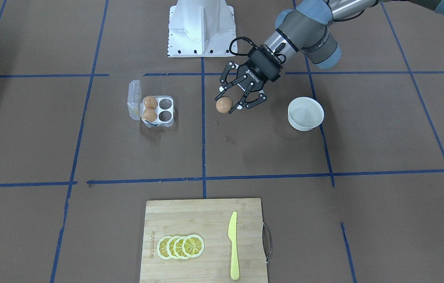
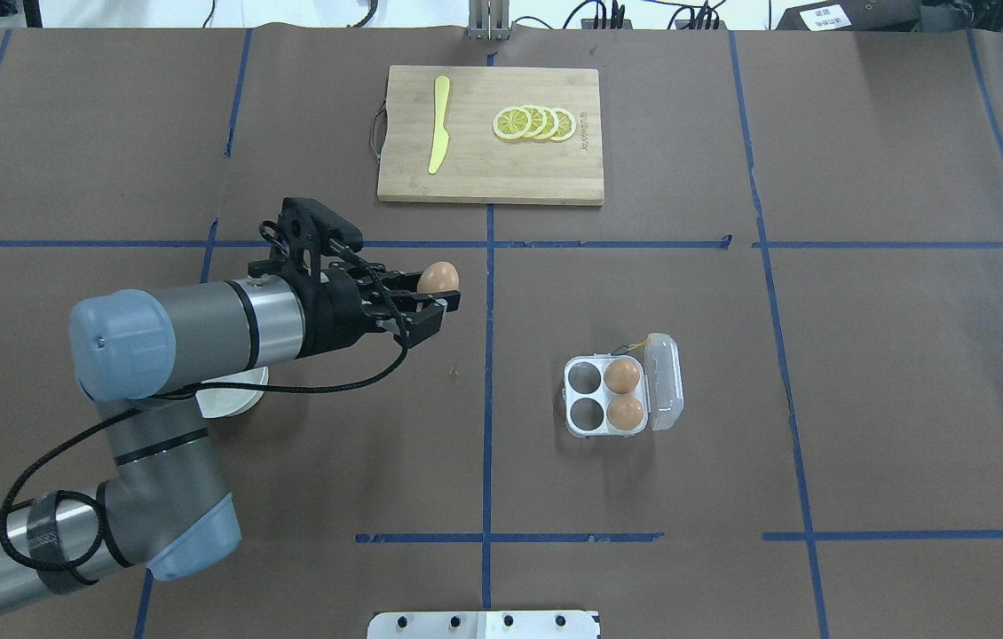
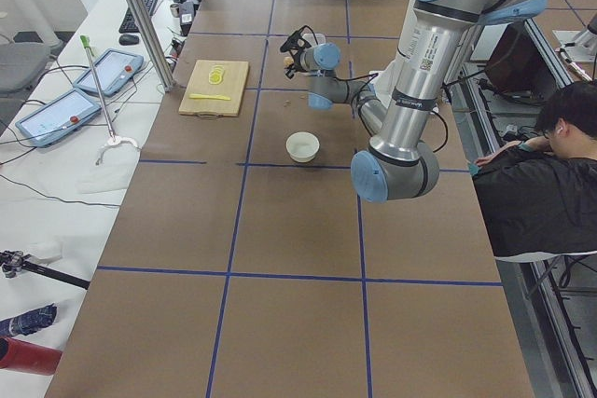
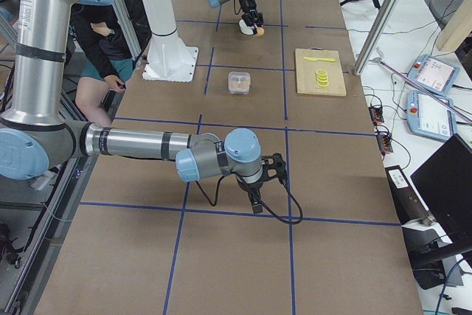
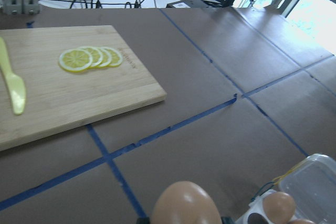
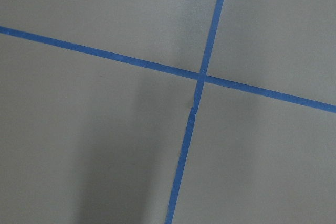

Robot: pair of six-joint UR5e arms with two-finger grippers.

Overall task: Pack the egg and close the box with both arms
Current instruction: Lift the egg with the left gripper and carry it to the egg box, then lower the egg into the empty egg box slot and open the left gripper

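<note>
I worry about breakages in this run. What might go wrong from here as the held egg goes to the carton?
1. The egg sits only at the fingertips of the left gripper. A slip on the way could drop and crack it.
2. In the box, the empty cells lie right beside two seated eggs. A poorly aimed placement may knock those eggs.

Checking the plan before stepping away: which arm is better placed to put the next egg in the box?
Left. Its claw grips an egg near the open box; the right arm hangs far off.
</note>
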